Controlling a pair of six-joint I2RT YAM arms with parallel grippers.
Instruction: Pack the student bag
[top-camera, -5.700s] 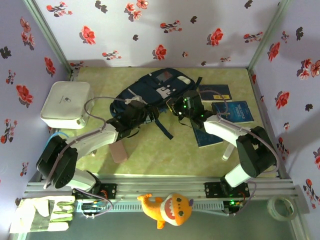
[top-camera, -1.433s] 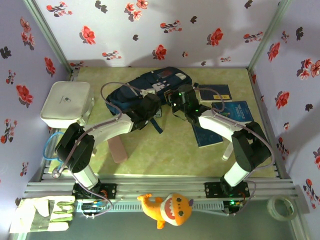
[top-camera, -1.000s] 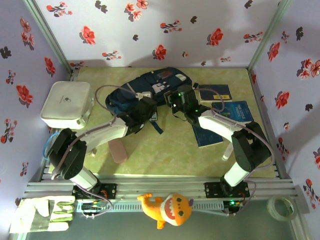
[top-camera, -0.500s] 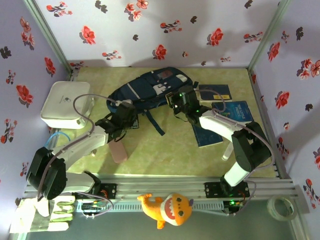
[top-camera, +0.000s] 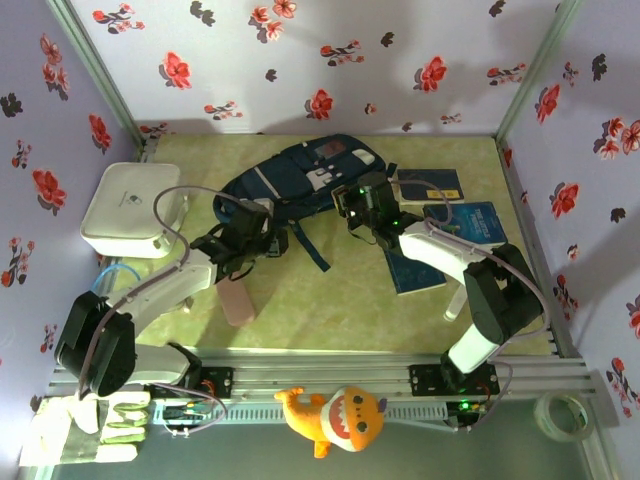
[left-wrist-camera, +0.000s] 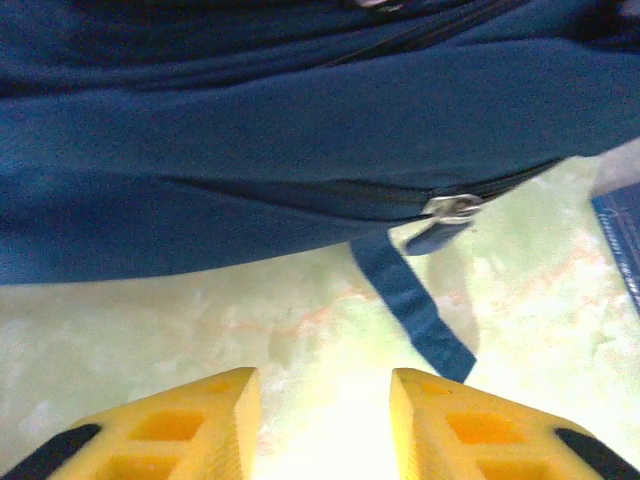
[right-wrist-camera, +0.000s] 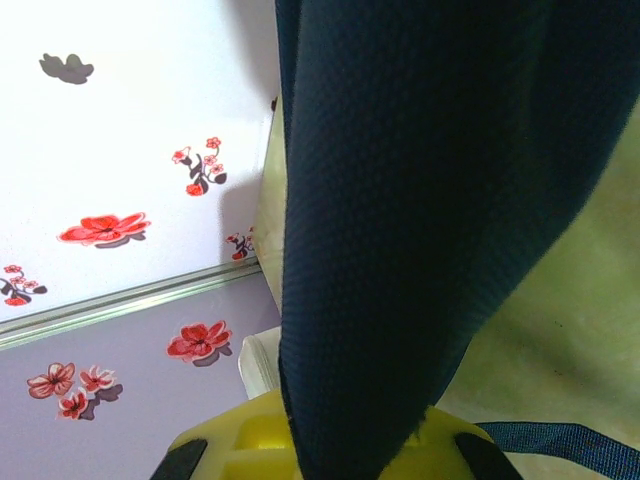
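The student bag (top-camera: 300, 178), navy with white trim, lies at the back middle of the table. My right gripper (top-camera: 352, 206) is at its right edge and is shut on a fold of its navy fabric (right-wrist-camera: 420, 200), pinched between the yellow fingers (right-wrist-camera: 230, 445). My left gripper (top-camera: 268, 240) is just in front of the bag's left end. It stands open with nothing between its yellow fingers (left-wrist-camera: 215, 420). In the left wrist view the bag's side (left-wrist-camera: 250, 140) fills the top. A metal zip pull (left-wrist-camera: 450, 207) and a loose blue strap (left-wrist-camera: 415, 310) hang over the green table.
A white rounded box (top-camera: 130, 208) stands at the left wall. Three blue books (top-camera: 430, 185) (top-camera: 480, 222) (top-camera: 415, 270) lie right of the bag. A pink flat thing (top-camera: 237, 300) and a white pen (top-camera: 452, 305) rest nearer the front. Flowered walls close three sides.
My left gripper drew back from the bag toward the near left, and its jaws, which had closed, are now opening again. The right gripper has kept its hold on the bag's edge.
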